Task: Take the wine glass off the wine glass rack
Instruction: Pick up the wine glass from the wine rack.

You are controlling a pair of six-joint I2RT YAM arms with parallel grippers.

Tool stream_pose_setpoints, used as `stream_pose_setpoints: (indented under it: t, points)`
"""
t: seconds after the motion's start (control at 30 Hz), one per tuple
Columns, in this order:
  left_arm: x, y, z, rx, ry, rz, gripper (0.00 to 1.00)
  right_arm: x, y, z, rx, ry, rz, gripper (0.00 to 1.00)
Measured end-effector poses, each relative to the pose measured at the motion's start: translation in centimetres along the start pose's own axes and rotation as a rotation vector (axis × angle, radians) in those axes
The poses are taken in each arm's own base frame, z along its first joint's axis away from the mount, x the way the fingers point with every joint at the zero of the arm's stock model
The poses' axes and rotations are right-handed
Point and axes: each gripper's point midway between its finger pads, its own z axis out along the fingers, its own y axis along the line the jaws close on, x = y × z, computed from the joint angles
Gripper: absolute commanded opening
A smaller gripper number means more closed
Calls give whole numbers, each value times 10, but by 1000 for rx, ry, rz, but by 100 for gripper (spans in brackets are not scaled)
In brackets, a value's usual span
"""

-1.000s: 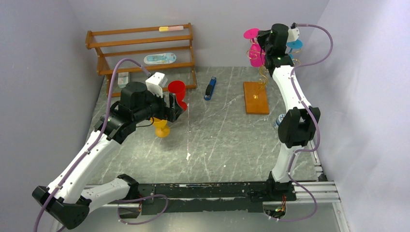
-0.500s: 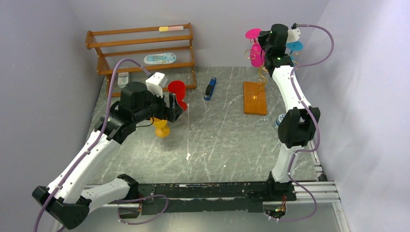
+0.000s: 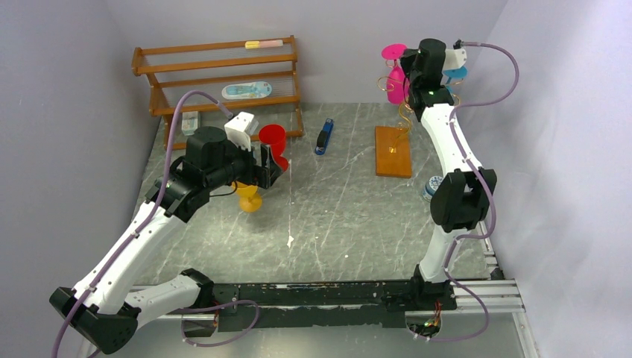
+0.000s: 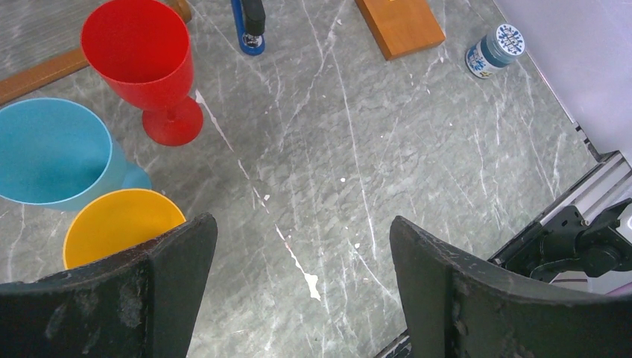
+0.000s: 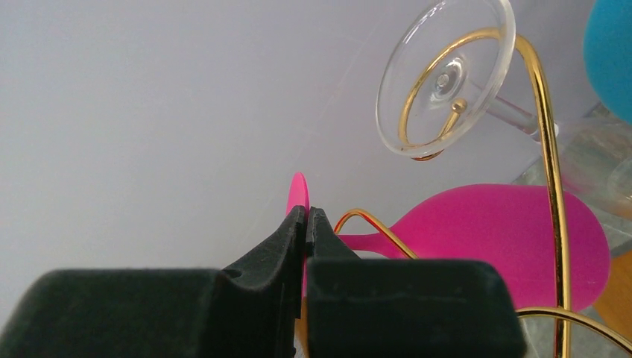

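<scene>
A pink wine glass point(image 5: 507, 239) hangs upside down on the gold wire wine glass rack point(image 5: 548, 142), its round foot point(image 3: 393, 51) uppermost. My right gripper point(image 5: 306, 212) is shut on the rim of that foot, high at the back right point(image 3: 411, 61). The rack's orange-brown base point(image 3: 394, 151) lies on the table below. A clear glass point(image 5: 445, 78) and a blue one point(image 5: 611, 52) hang on other arms. My left gripper point(image 4: 302, 224) hovers open over bare table at the left point(image 3: 272, 165), holding nothing.
A red goblet point(image 4: 141, 56), a blue cup point(image 4: 52, 149) and a yellow cup point(image 4: 119, 224) stand by the left gripper. A blue stapler point(image 3: 323, 137) lies mid-table. A small jar point(image 3: 432, 185) sits near the right arm. A wooden slatted shelf point(image 3: 216, 78) stands back left.
My right wrist has shifted slightly to the right with the pink glass's foot between its fingers. The left arm has not moved.
</scene>
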Motion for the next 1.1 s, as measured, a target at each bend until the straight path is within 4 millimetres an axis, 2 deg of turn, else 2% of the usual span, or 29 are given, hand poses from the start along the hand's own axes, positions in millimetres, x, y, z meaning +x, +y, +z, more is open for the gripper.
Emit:
stream_pose_setpoints:
  t: [0.37,0.57,0.83,1.1]
  points:
    - [1,0,0,0,2,0,90,-10,-6,-8,23,-43,32,0]
    - [1,0,0,0,2,0,90,-11,-9,-20,17,-40,33,0]
    - [3,1,0,-1,5,-1,90,-8,-4,-39,-31,5,38,0]
    - [3,1,0,-1,5,-1,90,3,4,-48,-86,75,41,0]
